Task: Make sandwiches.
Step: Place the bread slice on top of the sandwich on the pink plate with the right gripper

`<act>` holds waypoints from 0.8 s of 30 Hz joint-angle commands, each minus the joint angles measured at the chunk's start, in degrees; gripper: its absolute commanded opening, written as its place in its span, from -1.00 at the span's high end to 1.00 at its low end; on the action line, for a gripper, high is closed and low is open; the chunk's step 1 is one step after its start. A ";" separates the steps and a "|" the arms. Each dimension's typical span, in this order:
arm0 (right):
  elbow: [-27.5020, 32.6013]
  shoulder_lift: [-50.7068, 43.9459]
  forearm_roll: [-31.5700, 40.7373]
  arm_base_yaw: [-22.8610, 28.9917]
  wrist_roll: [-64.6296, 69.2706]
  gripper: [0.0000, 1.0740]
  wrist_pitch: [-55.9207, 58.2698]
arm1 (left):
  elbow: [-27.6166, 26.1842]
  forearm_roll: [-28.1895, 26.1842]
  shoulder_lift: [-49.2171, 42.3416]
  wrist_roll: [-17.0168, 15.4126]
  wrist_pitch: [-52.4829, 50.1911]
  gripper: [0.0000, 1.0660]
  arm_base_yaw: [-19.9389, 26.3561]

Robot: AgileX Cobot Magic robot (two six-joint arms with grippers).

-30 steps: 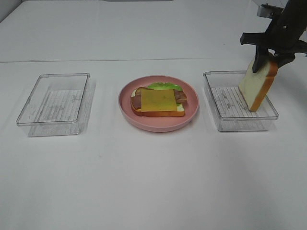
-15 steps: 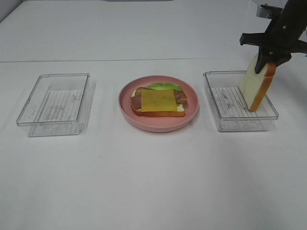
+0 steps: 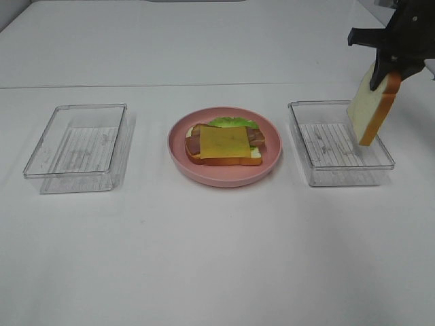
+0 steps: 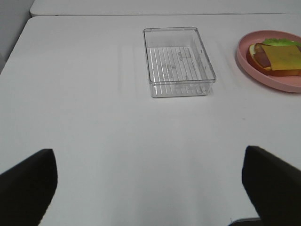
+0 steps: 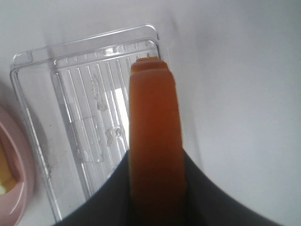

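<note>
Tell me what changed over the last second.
The right gripper lifted the bread slice up out of the right tray, so the slice now hangs above the tray floor rather than resting on it. The grip on the slice held throughout. The open sandwich on the pink plate and the left tray stayed put.

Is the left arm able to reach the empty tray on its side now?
Probably yes. The left gripper is open and holds nothing, and only bare table lies between it and the left tray.
</note>
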 commanded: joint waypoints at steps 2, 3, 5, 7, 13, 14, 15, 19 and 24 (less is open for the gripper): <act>0.40 -4.76 1.95 -0.06 0.06 1.00 4.47 | 0.06 -0.06 -1.20 0.00 -0.46 -0.92 -0.29; 1.09 -5.73 2.64 -0.06 -0.23 1.00 4.64 | 0.06 -0.06 -1.20 0.00 -0.46 -0.92 -0.29; 3.84 -8.54 5.96 -0.06 -1.55 1.00 3.84 | 0.06 -0.06 -1.20 0.00 -0.46 -0.92 -0.29; 9.80 -13.52 13.01 -0.06 -4.41 1.00 -0.57 | 0.06 -0.06 -1.20 0.00 -0.46 -0.92 -0.29; 23.66 -23.26 28.82 -0.06 -13.92 1.00 -11.75 | 0.06 -0.06 -1.20 0.00 -0.46 -0.92 -0.29; 23.66 -23.26 28.82 -0.06 -13.92 1.00 -11.75 | 0.06 -0.06 -1.20 0.00 -0.46 -0.92 -0.29; 27.10 -25.21 32.43 -0.06 -16.50 1.00 -12.20 | 0.06 -0.06 -1.20 0.00 -0.46 -0.92 -0.29; 30.31 -26.07 36.67 0.06 -19.82 1.00 -12.09 | 0.06 -0.06 -1.20 0.00 -0.46 -0.92 -0.29; 33.86 -24.81 42.46 2.86 -25.55 1.00 -13.35 | 0.06 -0.06 -1.20 0.00 -0.46 -0.92 -0.29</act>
